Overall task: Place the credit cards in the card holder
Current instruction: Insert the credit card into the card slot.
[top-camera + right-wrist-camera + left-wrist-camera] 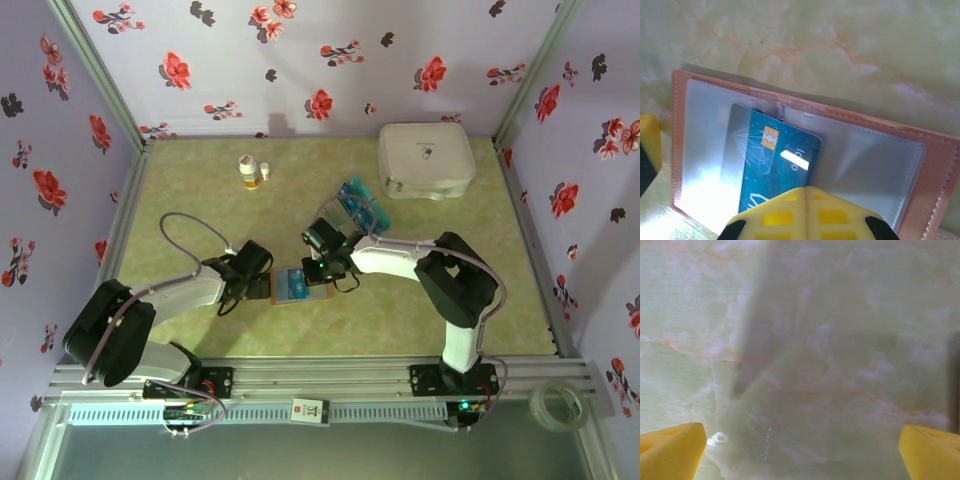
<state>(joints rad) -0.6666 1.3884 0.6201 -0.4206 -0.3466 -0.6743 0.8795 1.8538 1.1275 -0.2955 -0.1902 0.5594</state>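
Lettering is unreadable on the teal credit card before the right gripper's clenched jaws; the left gripper gapes above tabletop.

Table: pale green, marbled top, orange veining.
- White case, rounded, upper right.
- Two small bottles, upright, side by side, upper centre-left.
- Clear tray, right of centre, set at an angle.
- Card holder, pinkish-brown, lying open flat, centre.
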